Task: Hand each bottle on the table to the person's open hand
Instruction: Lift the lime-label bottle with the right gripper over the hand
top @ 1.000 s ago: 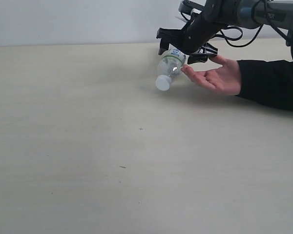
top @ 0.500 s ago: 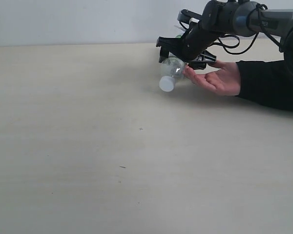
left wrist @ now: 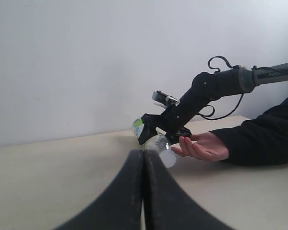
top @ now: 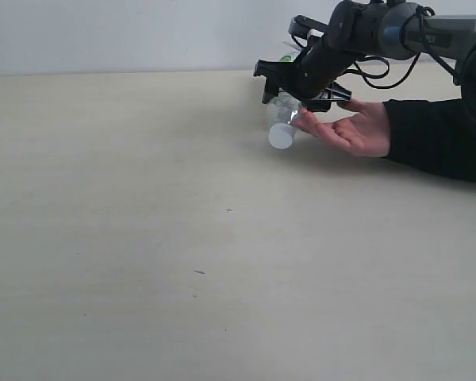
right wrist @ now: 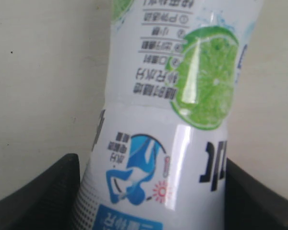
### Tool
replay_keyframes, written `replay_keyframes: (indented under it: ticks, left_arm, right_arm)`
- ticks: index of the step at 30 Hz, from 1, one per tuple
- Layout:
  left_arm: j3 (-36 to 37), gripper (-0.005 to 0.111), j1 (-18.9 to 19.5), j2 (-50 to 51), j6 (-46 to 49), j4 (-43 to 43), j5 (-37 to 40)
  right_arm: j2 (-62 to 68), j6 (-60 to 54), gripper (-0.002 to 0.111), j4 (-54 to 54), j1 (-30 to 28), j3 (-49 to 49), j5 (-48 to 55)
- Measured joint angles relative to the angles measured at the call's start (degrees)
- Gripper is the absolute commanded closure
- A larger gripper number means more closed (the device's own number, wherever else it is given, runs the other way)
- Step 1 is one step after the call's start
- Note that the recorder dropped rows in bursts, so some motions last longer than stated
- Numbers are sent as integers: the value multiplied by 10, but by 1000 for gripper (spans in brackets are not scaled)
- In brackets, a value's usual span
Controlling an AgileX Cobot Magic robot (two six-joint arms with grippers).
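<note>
One clear bottle (top: 282,119) with a white cap and a green-white lime label (right wrist: 182,96) lies on the table, cap toward the camera, in my right gripper (top: 301,87), which is shut on its body. It lies just left of the fingertips of the person's open hand (top: 353,127), palm up on the table (top: 182,238), black sleeve behind. The same bottle (left wrist: 161,146) and hand (left wrist: 201,146) show in the left wrist view. My left gripper (left wrist: 144,191) is shut and holds nothing; it is out of the exterior view. No other bottles are in view.
The person's black-sleeved forearm (top: 444,135) lies along the table's right side. My right arm (top: 397,24) with its cables reaches in from the upper right above the hand. A plain pale wall (top: 103,32) stands behind the table.
My right gripper has come down and closed on the bottle, nudging it a little to the right, bringing it closer to the person's fingertips. The hand has stayed in place.
</note>
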Motion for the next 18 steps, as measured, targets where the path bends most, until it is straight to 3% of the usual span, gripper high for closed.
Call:
replay_keyframes:
  ticks: [18]
  left_arm:
    - [0, 107, 0, 0, 0, 0, 0]
  right_arm:
    - [-7, -8, 108, 0, 0, 0, 2]
